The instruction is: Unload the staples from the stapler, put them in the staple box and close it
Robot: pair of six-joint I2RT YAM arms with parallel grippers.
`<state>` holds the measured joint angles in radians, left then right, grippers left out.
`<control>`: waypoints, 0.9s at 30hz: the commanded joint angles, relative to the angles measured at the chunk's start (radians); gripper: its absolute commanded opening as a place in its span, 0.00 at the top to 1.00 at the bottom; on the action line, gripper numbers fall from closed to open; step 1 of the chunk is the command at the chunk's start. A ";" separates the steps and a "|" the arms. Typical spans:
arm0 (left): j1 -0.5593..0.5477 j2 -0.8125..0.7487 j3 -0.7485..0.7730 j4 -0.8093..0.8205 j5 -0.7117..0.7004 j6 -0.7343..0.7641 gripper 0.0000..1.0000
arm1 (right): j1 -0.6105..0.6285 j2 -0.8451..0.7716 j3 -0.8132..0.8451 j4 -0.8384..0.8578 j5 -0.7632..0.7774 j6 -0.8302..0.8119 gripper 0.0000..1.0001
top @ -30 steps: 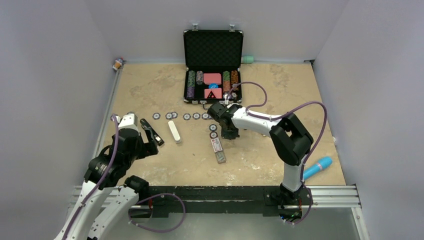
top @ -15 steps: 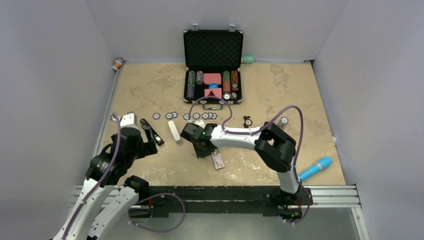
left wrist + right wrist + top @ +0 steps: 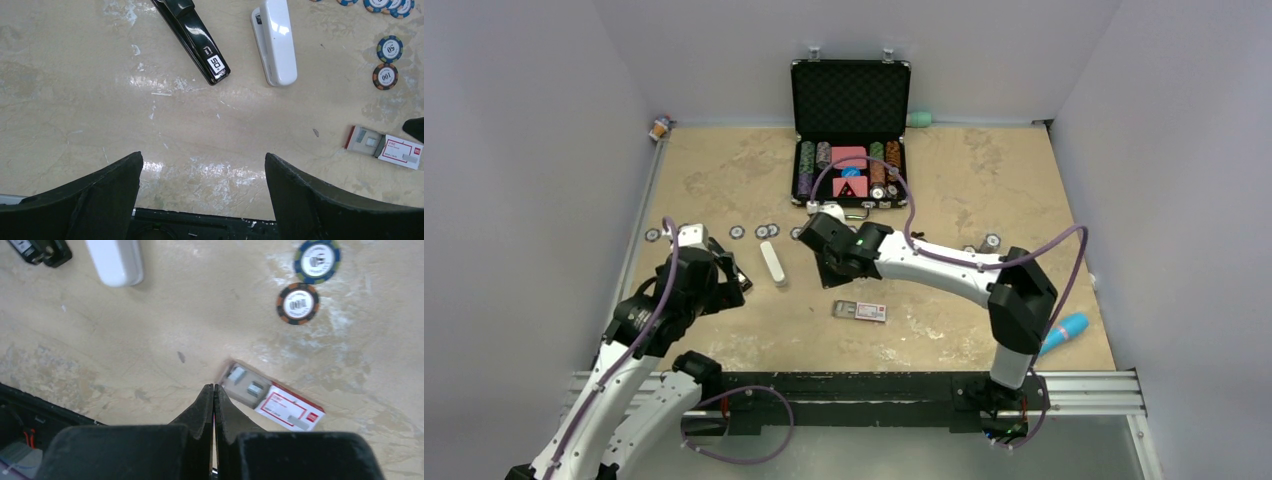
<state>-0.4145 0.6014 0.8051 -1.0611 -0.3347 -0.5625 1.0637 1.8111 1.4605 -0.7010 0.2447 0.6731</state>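
Note:
The black stapler (image 3: 192,35) lies shut and slanted on the tan table, its "50" label at the near end. My left gripper (image 3: 202,160) hangs wide open on the near side of it, holding nothing and well apart from it. My right gripper (image 3: 213,386) is shut on nothing, its tip well above the table by the left end of a small red-and-white box (image 3: 272,400) whose tray is slid out. A corner of the stapler (image 3: 40,250) shows at the upper left of the right wrist view. The staples are hidden.
A white oblong bar (image 3: 276,42) lies right beside the stapler. Poker chips (image 3: 389,48) are scattered around, and an open black chip case (image 3: 850,130) stands at the back. A blue cylinder (image 3: 1064,332) lies front right. The black base rail (image 3: 854,385) runs along the near edge.
My right arm swept left and up, and the small box now lies crosswise nearer the front edge. The chips stayed put. My left arm stayed on the near side of the stapler.

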 commanded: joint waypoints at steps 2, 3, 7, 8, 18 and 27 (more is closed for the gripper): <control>0.005 0.024 0.012 0.072 0.082 0.035 0.05 | -0.113 -0.091 -0.131 -0.012 -0.006 0.044 1.00; 0.005 0.034 0.008 0.085 0.113 0.044 0.05 | -0.130 -0.105 -0.163 -0.007 -0.011 0.049 1.00; 0.004 0.134 0.001 0.131 0.242 0.072 0.07 | -0.157 -0.154 -0.243 -0.005 0.013 0.050 1.00; 0.002 0.169 0.007 0.133 0.260 0.077 0.08 | -0.159 -0.168 -0.264 -0.004 0.021 0.053 1.00; -0.016 0.437 0.004 0.306 0.438 0.050 0.20 | -0.166 -0.362 -0.474 0.036 -0.108 0.092 0.72; -0.049 0.612 -0.027 0.506 0.583 0.073 0.29 | -0.166 -0.423 -0.596 0.108 -0.180 0.222 0.63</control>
<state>-0.4473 1.1625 0.8005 -0.6994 0.1474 -0.5186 0.8959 1.3815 0.9337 -0.6491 0.1097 0.7971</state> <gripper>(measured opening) 0.733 0.381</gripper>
